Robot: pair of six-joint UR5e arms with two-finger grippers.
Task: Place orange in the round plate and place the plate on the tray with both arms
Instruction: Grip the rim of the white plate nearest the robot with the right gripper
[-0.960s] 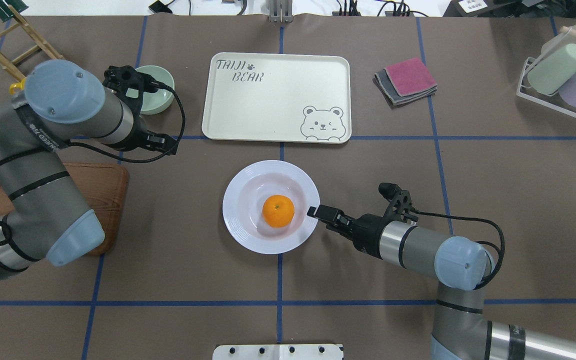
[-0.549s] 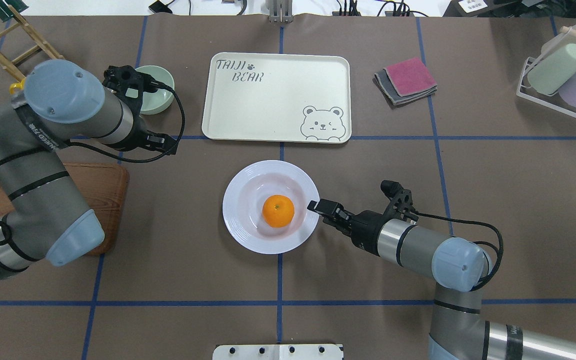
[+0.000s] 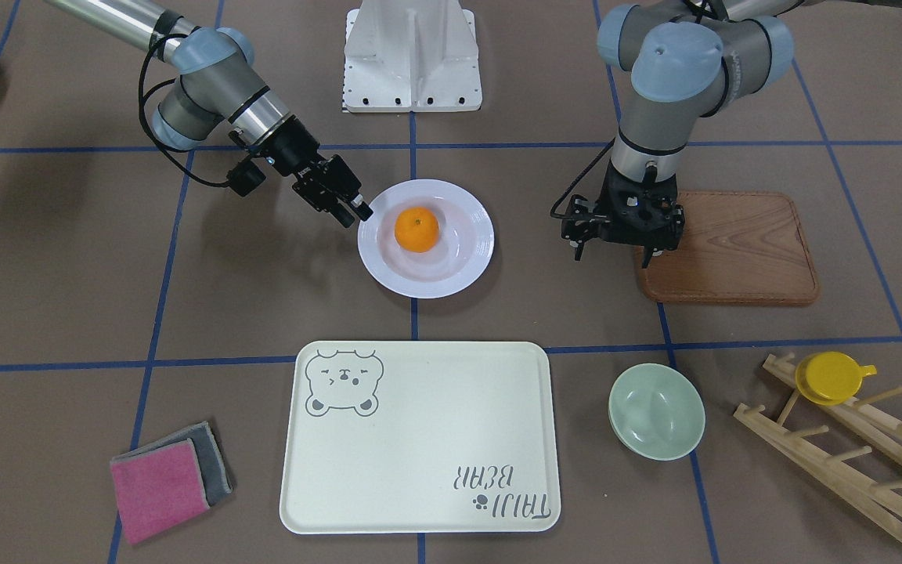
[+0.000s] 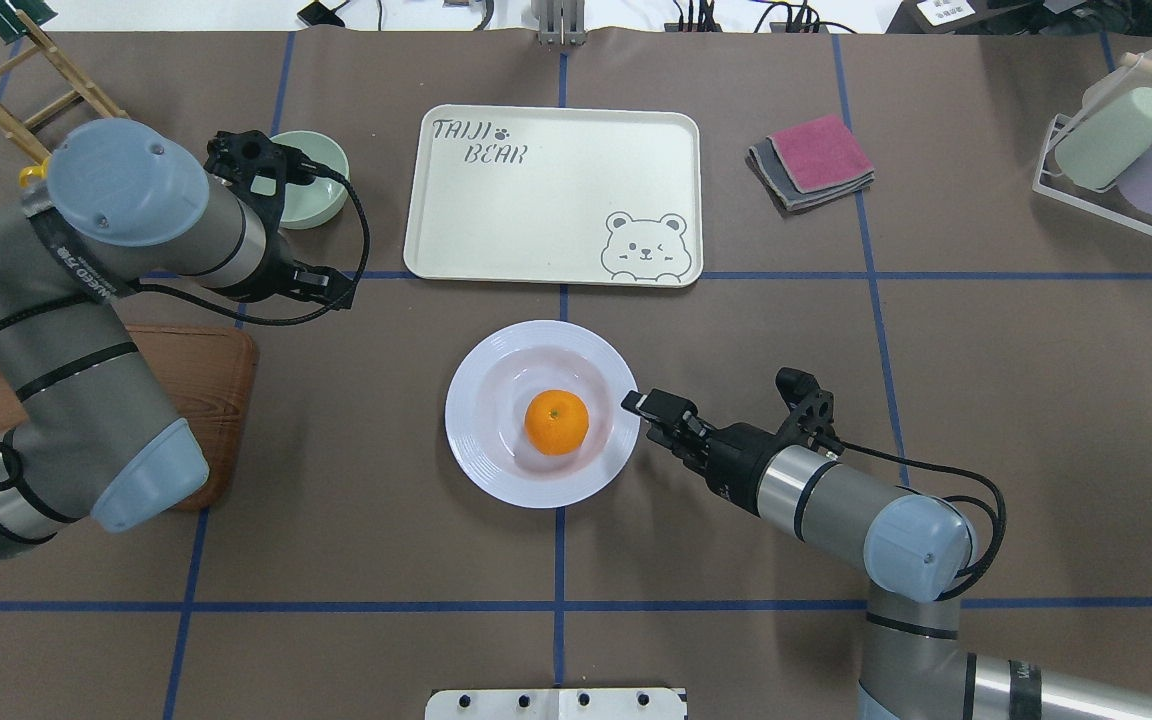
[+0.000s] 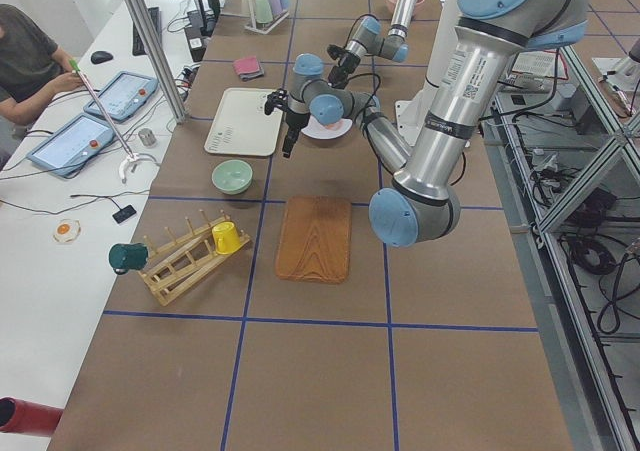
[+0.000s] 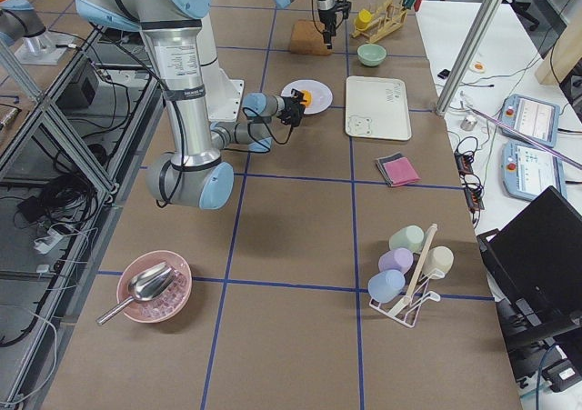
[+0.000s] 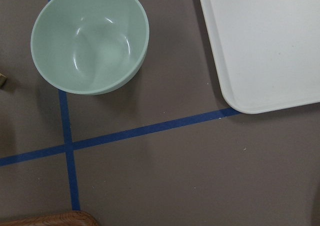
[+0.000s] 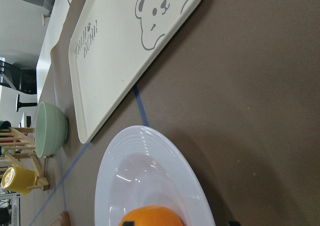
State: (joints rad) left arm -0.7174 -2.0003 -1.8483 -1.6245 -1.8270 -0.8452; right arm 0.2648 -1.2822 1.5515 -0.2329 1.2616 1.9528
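From overhead, shows the orange in the well of the plate, stem dimple turned up; round, so no long axis to give. Shows the plate flat on the table, on the robot's side of the tray and apart from it, with a blue tape line between. Lays the tray's long axis across the table, lettering upright as read from the robot's side, bear in the near corner toward the right arm. Puts the right gripper at the plate's rim on that arm's side, tip just over the edge; fingers parted, not clamped on the rim. From the front, shows the left gripper pointing straight down above the table near a corner of the board, fingers spread with nothing between them; overhead, partly hidden by its own wrist. From the front and the left, shows the yellow cup whole on the rack. From the left wrist, gives no fingers, only the green bowl, a tray corner, the board's edge and crossed tape. From the right wrist, brings the plate's ridged rim close, the orange's top at the bottom edge, the bear beyond.
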